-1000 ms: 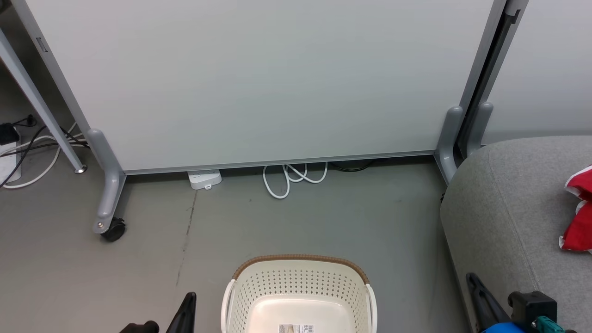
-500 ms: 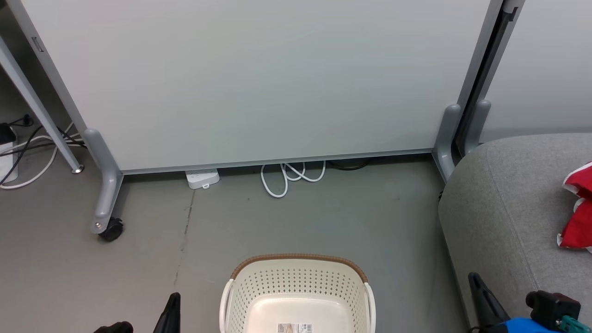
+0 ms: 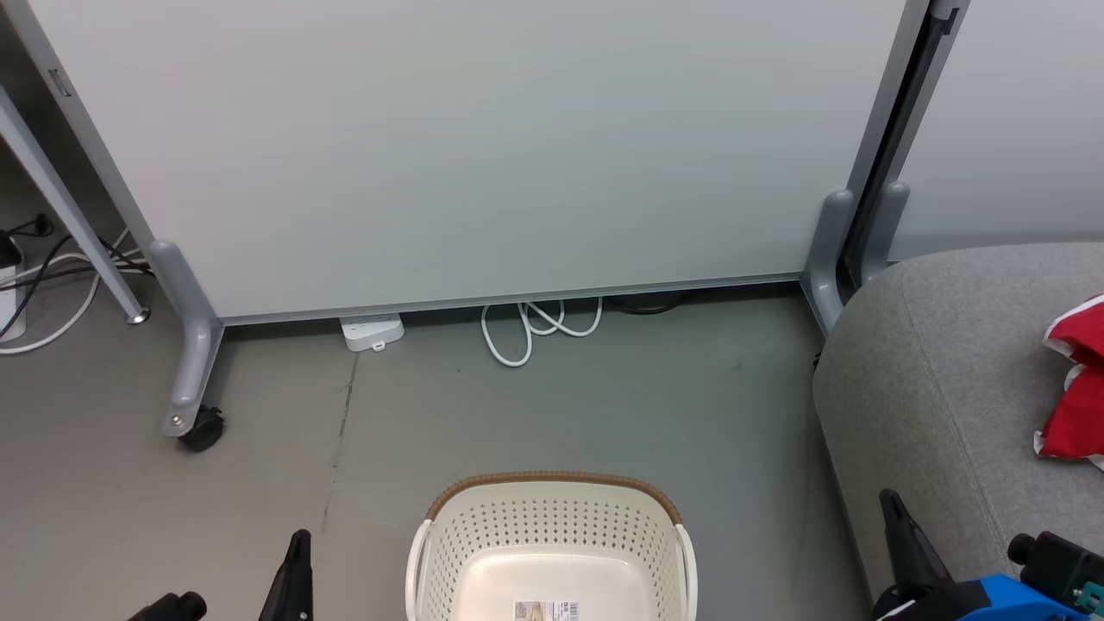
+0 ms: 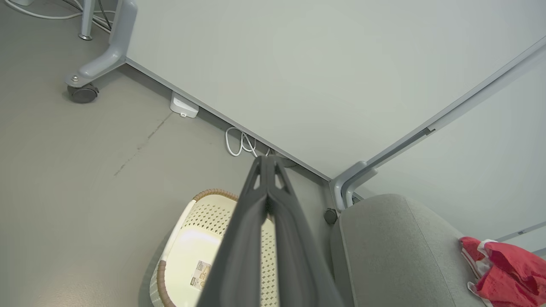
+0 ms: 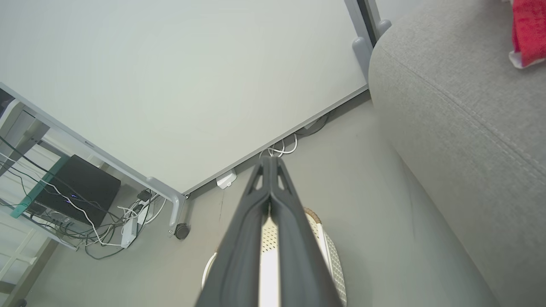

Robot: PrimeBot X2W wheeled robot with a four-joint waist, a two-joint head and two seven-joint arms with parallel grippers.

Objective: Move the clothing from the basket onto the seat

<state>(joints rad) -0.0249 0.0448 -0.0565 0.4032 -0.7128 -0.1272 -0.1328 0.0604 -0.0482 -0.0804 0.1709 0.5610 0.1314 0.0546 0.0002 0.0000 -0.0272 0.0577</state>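
The cream perforated basket [image 3: 552, 535] stands on the floor at the bottom centre, holding no fabric, with a small label [image 3: 546, 611] on its base. Red clothing [image 3: 1074, 379] with a white striped band lies on the grey seat [image 3: 940, 388] at the right edge. My left gripper [image 3: 297, 552] is at the lower left, left of the basket, fingers pressed together and holding nothing. My right gripper [image 3: 893, 513] is at the lower right beside the seat's front edge, also shut and empty. In the left wrist view the clothing [image 4: 507, 268] rests on the seat [image 4: 396, 251], past the basket [image 4: 200, 256].
A white partition panel [image 3: 483, 147] on grey wheeled feet [image 3: 194, 362] blocks the far side. A white power strip [image 3: 371, 332] and coiled white cable [image 3: 535, 328] lie at its base. More cables [image 3: 43, 276] and a table leg sit at the left.
The whole head view has shifted slightly, so the camera moved. Both grippers have moved slightly outward in the picture. Basket and clothing stay where they were.
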